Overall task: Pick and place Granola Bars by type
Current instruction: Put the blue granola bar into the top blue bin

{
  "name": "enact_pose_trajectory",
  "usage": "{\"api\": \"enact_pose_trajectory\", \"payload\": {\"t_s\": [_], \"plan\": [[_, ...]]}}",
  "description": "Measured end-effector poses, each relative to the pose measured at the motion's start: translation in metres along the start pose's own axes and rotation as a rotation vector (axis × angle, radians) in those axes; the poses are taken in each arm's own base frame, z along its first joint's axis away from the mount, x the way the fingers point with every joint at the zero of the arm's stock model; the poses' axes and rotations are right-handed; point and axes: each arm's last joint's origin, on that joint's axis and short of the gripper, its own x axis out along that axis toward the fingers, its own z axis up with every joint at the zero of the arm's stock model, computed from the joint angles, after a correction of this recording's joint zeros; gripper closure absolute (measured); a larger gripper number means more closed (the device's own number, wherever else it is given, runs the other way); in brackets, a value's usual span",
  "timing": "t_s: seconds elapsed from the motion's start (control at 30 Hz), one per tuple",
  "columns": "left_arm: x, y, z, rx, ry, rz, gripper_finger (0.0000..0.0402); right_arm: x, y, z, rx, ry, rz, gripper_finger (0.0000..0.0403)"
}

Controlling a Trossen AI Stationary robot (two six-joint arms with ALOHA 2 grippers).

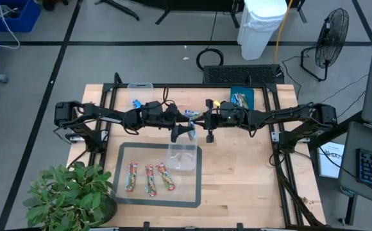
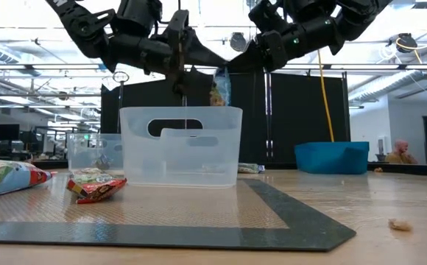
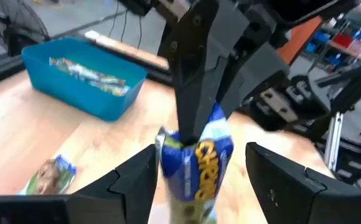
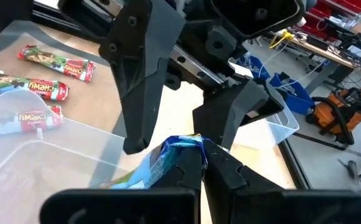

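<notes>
Passing blue bar (image 3: 196,165) mid-table: right gripper (image 4: 196,163) pinches it, left gripper (image 3: 199,168) wide—close left before right lets go.

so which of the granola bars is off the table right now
The blue granola bar, held in the air by the right gripper above the clear tub. The three red-and-green bars lie flat on the mat.

A wooden table (image 1: 237,173) stood on a grey floor (image 1: 38,70) marked with dark lines, with a leafy plant (image 1: 64,196) at its near left corner. Beyond the far edge were a black floor fan (image 1: 330,32) and a white bin (image 1: 261,22). Black curtain panels (image 2: 294,118) hung behind the table under bright ceiling lights.
</notes>
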Motion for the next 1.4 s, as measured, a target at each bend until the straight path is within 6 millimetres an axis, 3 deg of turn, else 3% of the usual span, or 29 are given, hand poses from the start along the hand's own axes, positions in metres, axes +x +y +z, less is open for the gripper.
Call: {"api": "enact_pose_trajectory", "payload": {"t_s": [0.43,0.53,0.8,0.93,1.23,1.4], "plan": [[-0.0037,-0.0005,0.0006,0.013,0.024,0.029,0.0162,0.0000,-0.0001,0.0003,-0.002,-0.003,-0.001,0.0403],[-0.0037,-0.0005,0.0009,0.013,0.021,0.030,0.0189,0.0000,-0.0001,0.0004,-0.002,-0.004,-0.002,0.0403],[-0.0037,-0.0006,0.0007,0.042,0.024,0.026,0.0324,-0.0001,-0.0001,0.0002,-0.001,-0.002,-0.001,0.0403],[-0.0037,-0.0005,0.0005,0.063,0.025,0.026,0.0371,0.0000,-0.0001,0.0001,0.002,-0.001,-0.001,0.0403],[-0.0038,-0.0004,0.0009,0.097,0.021,0.027,0.0381,-0.0001,-0.0011,0.0002,0.029,0.010,-0.041,0.0398],[-0.0037,-0.0004,0.0010,0.101,0.019,0.027,0.0382,-0.0003,-0.0024,-0.0027,0.013,0.059,-0.086,0.0346]]}}
